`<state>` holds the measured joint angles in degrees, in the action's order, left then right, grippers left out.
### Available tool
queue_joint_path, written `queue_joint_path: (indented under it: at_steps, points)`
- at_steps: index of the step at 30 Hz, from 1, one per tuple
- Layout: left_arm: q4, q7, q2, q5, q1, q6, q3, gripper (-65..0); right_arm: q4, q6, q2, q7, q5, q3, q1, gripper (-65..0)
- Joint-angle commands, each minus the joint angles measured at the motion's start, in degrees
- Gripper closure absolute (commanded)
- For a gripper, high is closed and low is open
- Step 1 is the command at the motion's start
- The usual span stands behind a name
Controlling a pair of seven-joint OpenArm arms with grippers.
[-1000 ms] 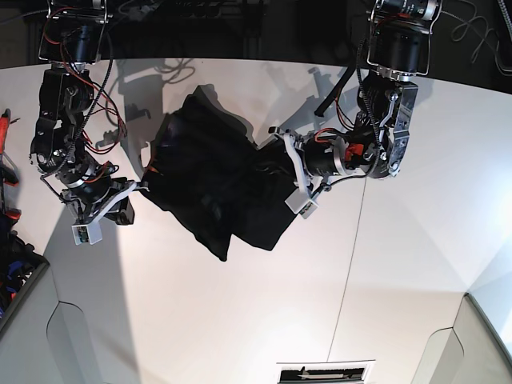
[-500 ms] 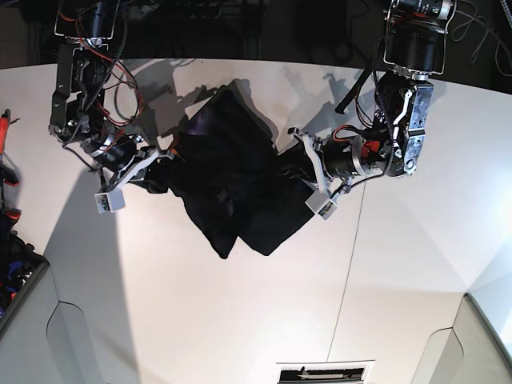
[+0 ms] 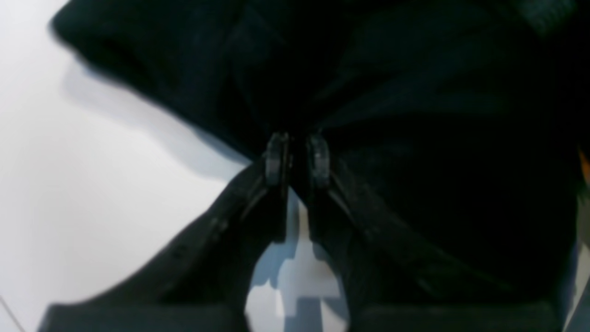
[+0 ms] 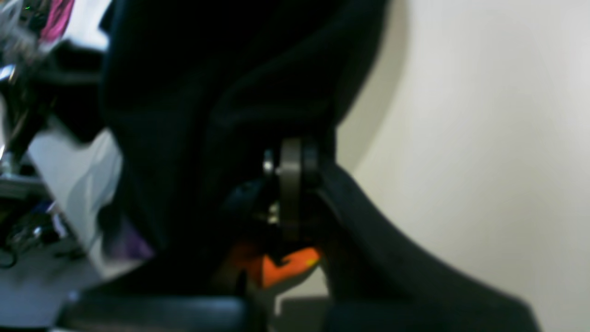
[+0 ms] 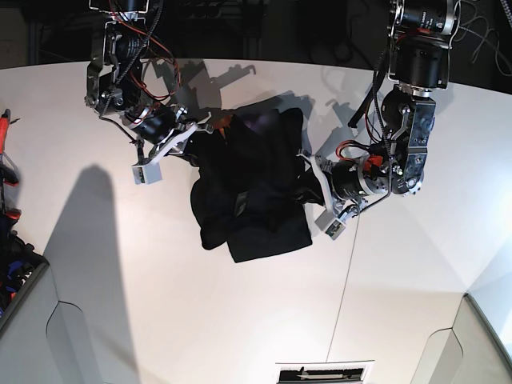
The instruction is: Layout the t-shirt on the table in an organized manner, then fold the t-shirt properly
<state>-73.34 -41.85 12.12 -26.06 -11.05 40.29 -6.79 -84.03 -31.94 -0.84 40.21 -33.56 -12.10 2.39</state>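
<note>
1. The t-shirt (image 5: 252,188) is a bunched black mass hanging between the two arms over the far middle of the white bench (image 5: 200,320). Its lower part sags toward the near side, and only hints of purple show at its far edge.

2. The left gripper (image 3: 297,154) has its fingers (image 3: 275,157) drawn nearly together, clamped on a pinch of black cloth. In the base view this gripper (image 5: 314,180) sits at the shirt's right edge.

3. The right gripper (image 4: 291,166) has its fingers pressed together on the fabric, with a fold of black cloth draped over them. In the base view it (image 5: 210,128) holds the shirt's far-left corner.

4. The relation that matters: the cloth lies between the two grips, running from far left to right, and the slack bundle hangs to the near side of that line.

5. Judged from this, the layout step is under way. The shirt is not yet flat, and spreading it calls for drawing the two grips further apart.
</note>
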Motion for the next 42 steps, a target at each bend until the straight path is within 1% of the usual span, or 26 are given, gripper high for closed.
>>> queue_joint_path:
  at_steps: [1,5,9,10,14,16,20,22,24,28,31,33,38,42]
  points:
    - [0.1,1.9,0.3,-0.5,-1.9,-0.3,0.1,-10.0,-1.3,-0.9,-0.1,-0.5,-1.7,0.4,-0.6,0.0]
    - [2.8,3.5,0.3,-0.5,-4.8,-0.3,0.1,-10.0,-2.6,-0.9,-0.1,-0.5,-2.0,1.5,-0.6,0.0]
    - [3.5,3.5,0.3,-0.6,-6.5,-0.3,0.1,-10.0,-3.2,-0.9,-0.2,-0.5,-2.0,2.4,-0.7,0.0]
    - [3.5,2.9,0.3,-1.4,-6.8,-0.3,0.1,-10.0,-3.3,-0.9,-0.2,-0.5,-2.0,2.4,-0.8,0.0]
    - [1.6,-0.2,0.3,-9.6,-6.9,-0.3,1.0,-10.0,-3.3,-0.9,-0.1,-0.7,-0.6,2.4,-0.9,0.0]
    - [-0.7,-3.1,0.3,-11.7,-6.7,-0.3,2.0,-10.0,-3.4,-0.9,-0.1,-0.7,0.5,2.3,-0.9,0.0]
    - [-5.1,-9.6,0.3,-15.1,-6.2,-0.3,5.6,-10.0,-4.2,-0.9,0.9,-0.9,0.5,2.2,-0.9,0.0]
    - [-6.7,-11.3,0.7,-18.5,-5.5,-0.3,8.3,-9.9,-5.9,-0.9,1.6,-1.0,0.6,1.8,-0.9,0.0]
    - [-7.6,-11.6,1.5,-21.1,-4.3,-0.3,10.6,-9.9,-8.3,-0.9,2.6,-0.9,0.7,1.2,-0.9,0.0]
    - [-10.0,-12.3,3.1,-23.2,-0.3,-0.3,14.8,-9.8,-12.8,-0.8,6.3,0.2,1.5,0.0,-0.7,0.0]
    - [-12.6,-14.1,4.3,-25.3,3.9,-0.3,17.3,-4.4,-14.2,-0.8,9.2,1.5,1.4,-1.5,-0.6,0.0]
    - [-15.1,-14.6,5.6,-26.0,7.5,-0.3,18.5,-4.1,-14.8,-0.7,10.6,2.5,1.4,-2.8,-0.3,0.0]
    - [-21.8,-14.6,8.7,-26.0,18.9,-0.3,19.9,-4.0,-15.7,-0.6,13.6,2.6,-2.4,-6.4,4.6,0.0]
    - [-24.6,-14.6,10.1,-26.0,26.9,-0.3,20.0,-3.8,-16.3,-0.6,14.9,2.8,-3.1,-9.1,9.9,0.0]
